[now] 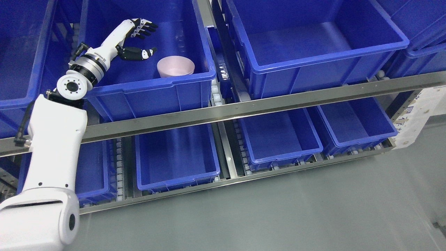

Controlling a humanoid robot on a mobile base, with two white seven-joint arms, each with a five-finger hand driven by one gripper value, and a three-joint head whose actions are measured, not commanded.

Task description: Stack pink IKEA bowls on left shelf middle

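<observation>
A pink bowl (175, 66) stands upright in the front right corner of a blue bin (150, 91) on the upper shelf level. My left hand (145, 39) is inside that bin, above its floor and up to the left of the bowl, apart from it. Its fingers (146, 27) are spread and the thumb (139, 54) points toward the bowl; it holds nothing. The left arm (55, 146) rises from the lower left. The right arm is out of view.
A metal shelf rail (244, 108) runs across below the bin. A larger blue bin (313, 45) stands to the right, others at the far left and right edges. Several blue bins (176, 157) sit on the lower level. Grey floor (278, 209) lies in front.
</observation>
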